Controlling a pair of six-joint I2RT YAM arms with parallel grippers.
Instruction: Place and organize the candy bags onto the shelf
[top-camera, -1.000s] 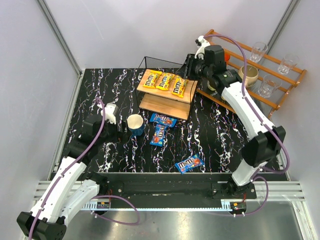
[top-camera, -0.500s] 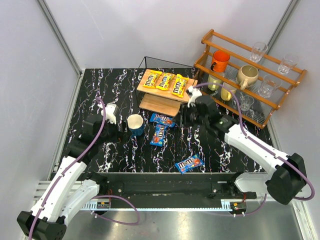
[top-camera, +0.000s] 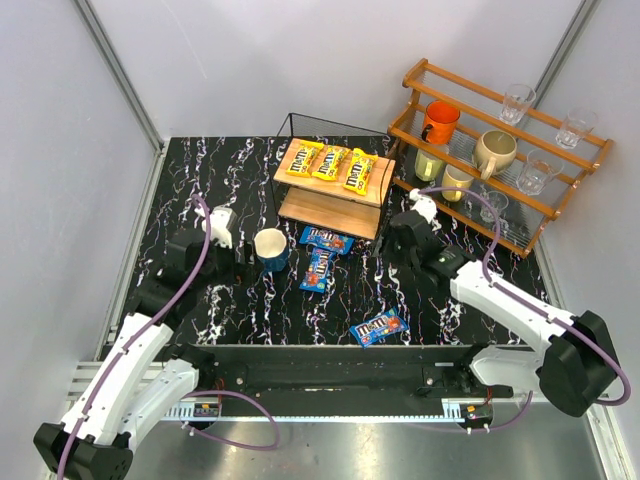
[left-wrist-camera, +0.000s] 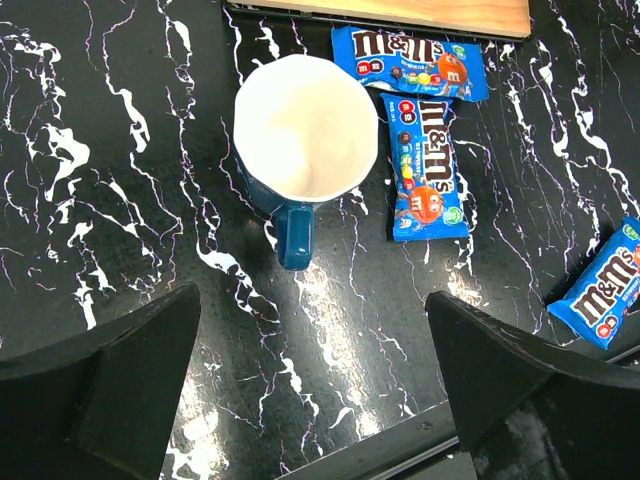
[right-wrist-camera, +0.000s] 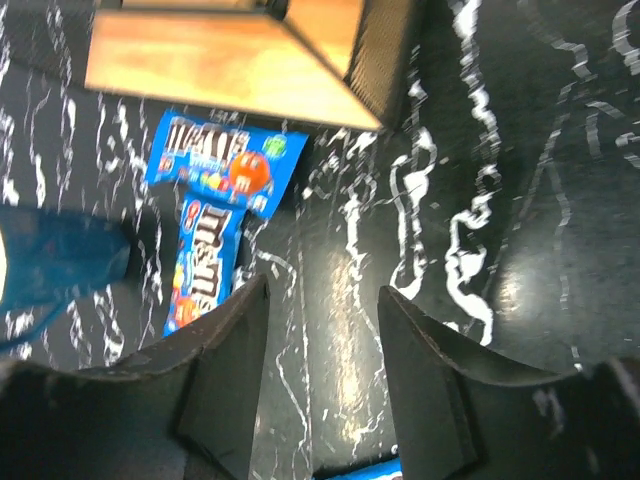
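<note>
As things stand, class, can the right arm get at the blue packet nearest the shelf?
Probably yes: the right gripper hangs open beside the blue packet, only bare table between them.

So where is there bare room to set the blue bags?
On the shelf, the lower board is bare; the top board is filled by three yellow bags. The table left of the shelf is open. In front, the blue mug and two blue bags crowd it.

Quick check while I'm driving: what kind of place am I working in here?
Probably a lab robot cell, not a real shop: plain grey panel walls, a marbled black tabletop, and staged props like the mug rack.
</note>
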